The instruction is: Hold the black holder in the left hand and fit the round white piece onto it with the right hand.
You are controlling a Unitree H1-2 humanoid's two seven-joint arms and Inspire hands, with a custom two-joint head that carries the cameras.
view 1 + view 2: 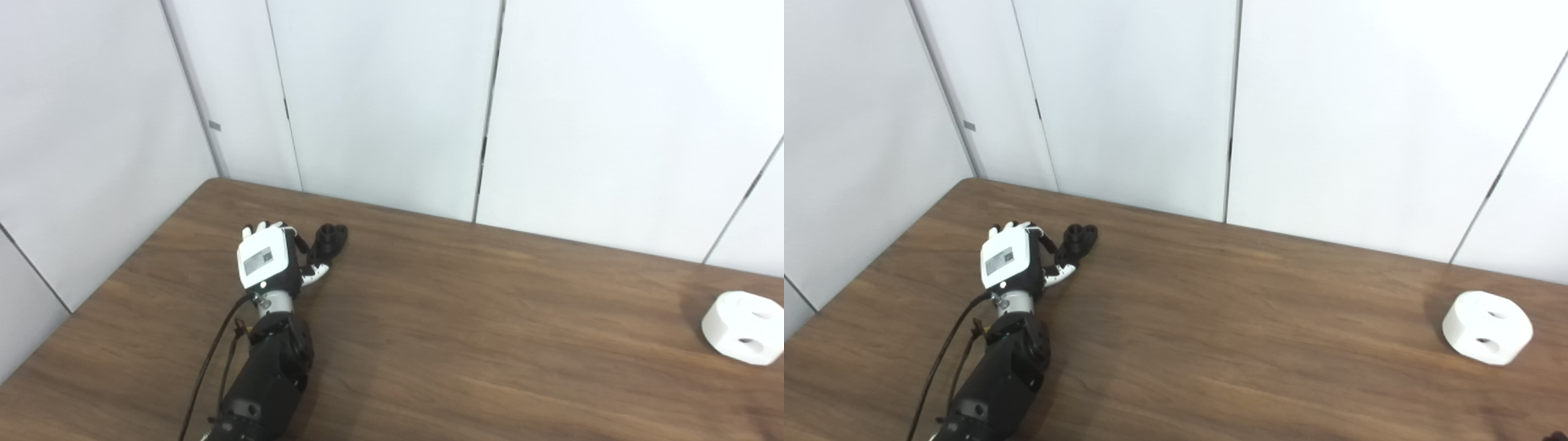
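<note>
The left hand (269, 260), white-backed over dark fingers, is held a little above the brown wood-grain table (465, 318), its fingers curling around the matte black holder (328, 240), apparently gripping it. The round white piece (1487, 327), smooth with round holes, is sitting far to that hand's right. Plain white wall panels (380, 98) are standing behind.

- Bright, even light; white wall panels (380, 98) near washed out.
- Soft shadows: left of the white piece (1487, 327), right of the arm (269, 373).
- Faint sheen on the table (465, 318), no hard glare.
- Slightly soft overall; holder (329, 240) detail lost in black.
- Panel seams lean outward toward the edges.
</note>
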